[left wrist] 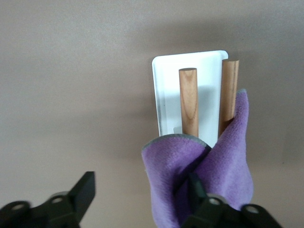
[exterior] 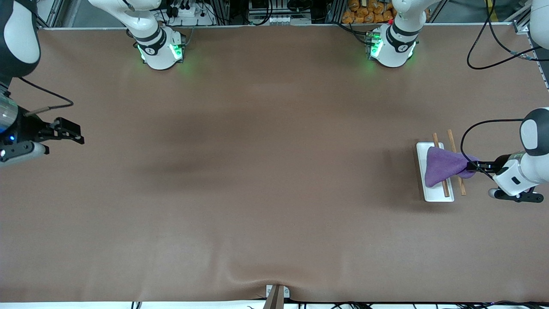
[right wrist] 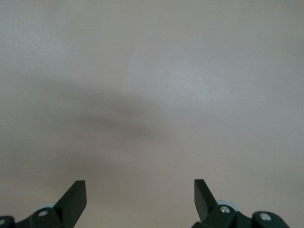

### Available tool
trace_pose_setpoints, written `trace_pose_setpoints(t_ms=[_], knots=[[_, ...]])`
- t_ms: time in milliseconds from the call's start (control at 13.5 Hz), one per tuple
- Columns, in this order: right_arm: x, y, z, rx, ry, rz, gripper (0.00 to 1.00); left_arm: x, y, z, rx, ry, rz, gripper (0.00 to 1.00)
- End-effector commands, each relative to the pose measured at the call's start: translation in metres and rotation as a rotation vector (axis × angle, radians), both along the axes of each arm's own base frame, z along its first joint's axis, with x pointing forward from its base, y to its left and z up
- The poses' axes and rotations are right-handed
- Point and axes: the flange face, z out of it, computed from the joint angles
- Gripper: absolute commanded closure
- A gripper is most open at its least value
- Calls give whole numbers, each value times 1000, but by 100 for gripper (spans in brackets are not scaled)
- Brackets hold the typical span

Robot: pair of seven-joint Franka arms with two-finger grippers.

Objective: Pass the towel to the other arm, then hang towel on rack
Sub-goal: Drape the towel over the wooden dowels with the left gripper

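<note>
Towel point(exterior: 444, 166), one purple cloth, lies draped over the rack point(exterior: 434, 194) at the left arm's end of the bench point(exterior: 257, 171). Rack count: one flat white base and two brown rods point(left wrist: 189, 102), side by side. The cloth covers the middle of both rods; their ends stick out from under it on either side. In the left wrist view one flap hangs down over the base, and another fold rises beside the second rod.

Two grippers are in view. The left gripper point(exterior: 477, 165) sits at the bunched edge of the towel, beside the rack on the side toward the bench's end. Its two fingers stand wide apart in the left wrist view: one finger point(left wrist: 78, 192) is clear of the cloth with bare bench under it, the other is against the purple folds. With the fingers spread like this it is not clamping the towel, though cloth touches one finger.

The right gripper point(exterior: 70, 131) waits over the bench at the right arm's end, well apart from the rack. Its two fingers point(right wrist: 76, 197) are spread wide and hold nothing; only bare bench shows between them
</note>
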Motion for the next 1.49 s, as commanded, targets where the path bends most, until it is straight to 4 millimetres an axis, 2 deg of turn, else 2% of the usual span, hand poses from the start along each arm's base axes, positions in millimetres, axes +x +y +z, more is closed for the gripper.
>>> trace_pose_setpoints(t_ms=[0, 149, 223, 446, 668, 817, 965, 1114, 1411], knots=[[-3, -22, 14, -12, -13, 33, 0, 0, 2, 2, -19, -12, -5, 0], [-5, -14, 33, -15, -40, 49, 0, -1, 3, 1, -27, -8, -21, 0], [-18, -3, 38, -11, 5, 64, 0, -1, 5, -1, -29, -6, -23, 0], [-42, -5, 29, -11, -32, 29, 0, -1, 15, 4, -40, -16, -37, 0], [-65, 6, 18, -8, -59, 38, 0, 0, 22, 6, -51, -23, -52, 0], [-63, 6, 20, -15, -66, 41, 0, -2, 30, 4, -55, -26, -49, 0], [-56, 7, 37, -20, -93, 45, 0, -1, 38, 1, -82, -44, -93, 0], [-53, 22, 47, -27, -116, 73, 0, -3, 45, 1, -102, -50, -95, 0], [-39, 22, 73, -28, -165, 71, 0, -2, 47, 2, -104, -61, -104, 0]])
